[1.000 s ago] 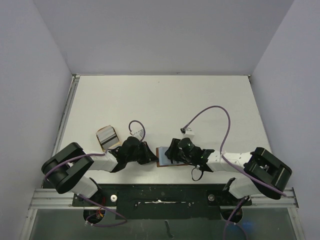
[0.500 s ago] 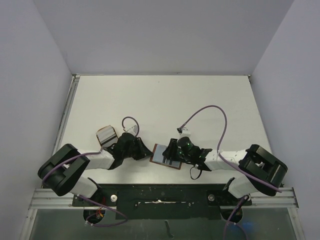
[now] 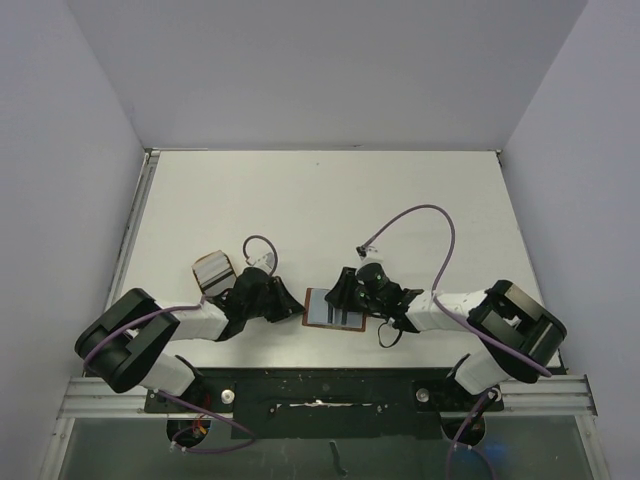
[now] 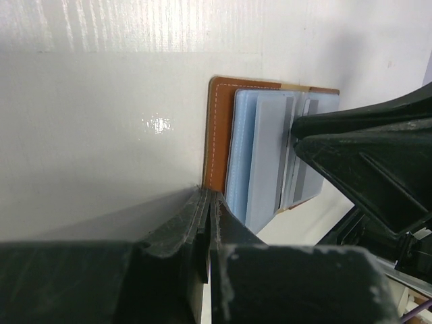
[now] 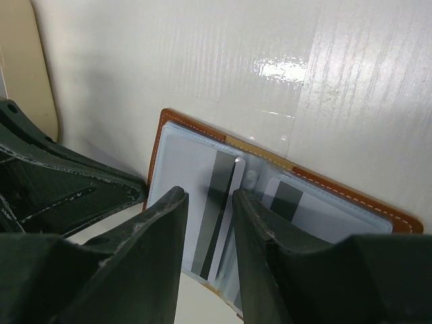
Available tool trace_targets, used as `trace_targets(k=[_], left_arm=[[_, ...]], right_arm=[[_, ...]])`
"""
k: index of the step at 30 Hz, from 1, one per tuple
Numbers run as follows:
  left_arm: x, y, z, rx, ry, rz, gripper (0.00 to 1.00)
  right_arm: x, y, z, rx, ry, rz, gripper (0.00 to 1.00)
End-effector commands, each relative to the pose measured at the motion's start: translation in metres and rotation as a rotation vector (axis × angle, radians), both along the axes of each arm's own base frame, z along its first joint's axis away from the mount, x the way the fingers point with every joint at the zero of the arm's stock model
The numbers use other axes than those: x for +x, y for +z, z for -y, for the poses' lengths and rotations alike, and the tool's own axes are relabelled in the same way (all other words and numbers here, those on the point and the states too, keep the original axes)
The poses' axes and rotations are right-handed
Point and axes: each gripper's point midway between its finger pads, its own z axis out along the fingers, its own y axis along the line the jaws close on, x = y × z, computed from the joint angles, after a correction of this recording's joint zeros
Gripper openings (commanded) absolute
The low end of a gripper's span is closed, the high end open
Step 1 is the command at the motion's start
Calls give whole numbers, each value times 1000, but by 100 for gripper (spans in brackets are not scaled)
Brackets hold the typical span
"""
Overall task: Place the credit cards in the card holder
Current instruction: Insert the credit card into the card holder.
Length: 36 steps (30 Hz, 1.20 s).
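The left pincer is pressing its fingers together, its tip touching the brown edge of the open card holder. The right pincer is sitting slightly apart over a striped credit card lying inside it.

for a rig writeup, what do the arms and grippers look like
The left arm and right arm have white links and bulky black joints. A purple cable loops from each wrist. The left gripper and right gripper are matte black with flat, tapering, scuffed fingers. No markings readable.
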Motion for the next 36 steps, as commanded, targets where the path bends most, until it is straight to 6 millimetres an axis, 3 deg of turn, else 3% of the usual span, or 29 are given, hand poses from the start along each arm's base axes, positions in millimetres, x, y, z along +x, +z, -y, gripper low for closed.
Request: trace_targets(k=[1,10,17,21,27,31,36], left_arm=[[1,11,9,-50,-14,29,0],[1,13,8,-46,-2,32,0],[8,30,3,-36,33,71,16],[14,45,-2,-38,69,106,21],[16,62,6,-105,54,134,23],[12,62,16,-137,2,128,24],[10,56,21,-149,-28,116,24]], right_arm=[[15,24,-19,75,25,64,34],[12,29,-16,72,14,43,32],[4,32,-3,3,-6,10,33],[-1,25,3,-35,-15,-20,29],[-1,22,-7,-19,12,-35,23],[-2,12,-13,-36,40,-70,19],[-10,-10,-6,-113,42,-134,7]])
